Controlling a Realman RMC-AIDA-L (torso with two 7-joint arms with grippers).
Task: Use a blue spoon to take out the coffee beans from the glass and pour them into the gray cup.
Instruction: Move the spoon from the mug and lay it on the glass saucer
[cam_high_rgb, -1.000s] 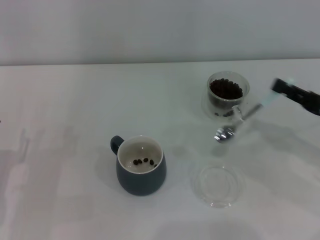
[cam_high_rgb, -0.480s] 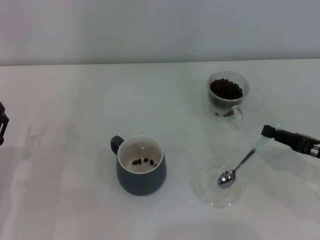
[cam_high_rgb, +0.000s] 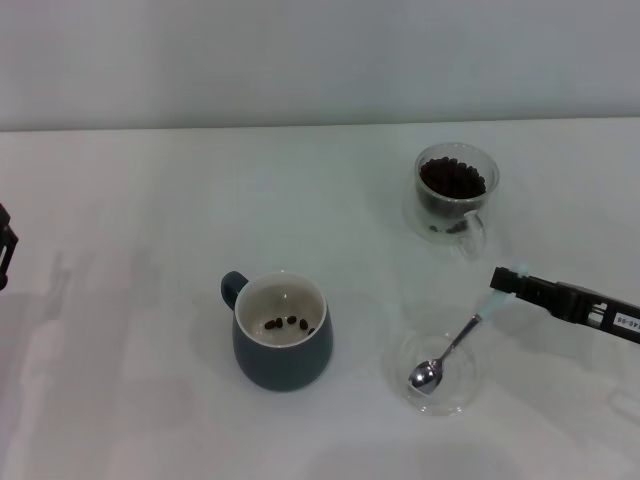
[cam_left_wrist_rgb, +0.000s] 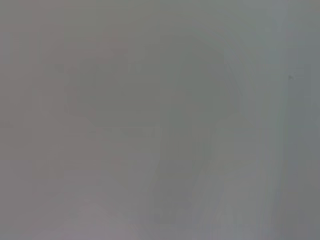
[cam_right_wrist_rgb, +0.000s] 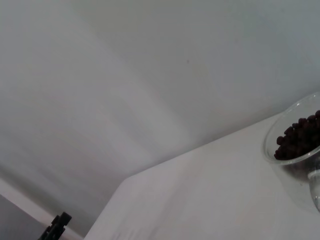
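Four or five coffee beans (cam_high_rgb: 288, 323) lie inside the rounded gray cup (cam_high_rgb: 283, 345) in the head view, while the right gripper (cam_high_rgb: 511, 279), bearing a small unreadable white label, pinches the blue spoon (cam_high_rgb: 455, 341) with its shiny bowl resting in a flat clear saucer (cam_high_rgb: 470, 384); the bean-filled glass (cam_high_rgb: 456, 192) stands beyond, and the left gripper (cam_high_rgb: 5, 248) sits at the table's (cam_high_rgb: 150, 200) far-left edge, fingers impossible to judge. Left wrist view shows only blank grey. Right wrist view shows the glass (cam_right_wrist_rgb: 298, 142) heaped with dark beans (cam_right_wrist_rgb: 298, 137) on the white table (cam_right_wrist_rgb: 210, 195).

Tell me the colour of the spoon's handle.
Pale light blue, on the blue spoon held by the right gripper; the head view shows it best.
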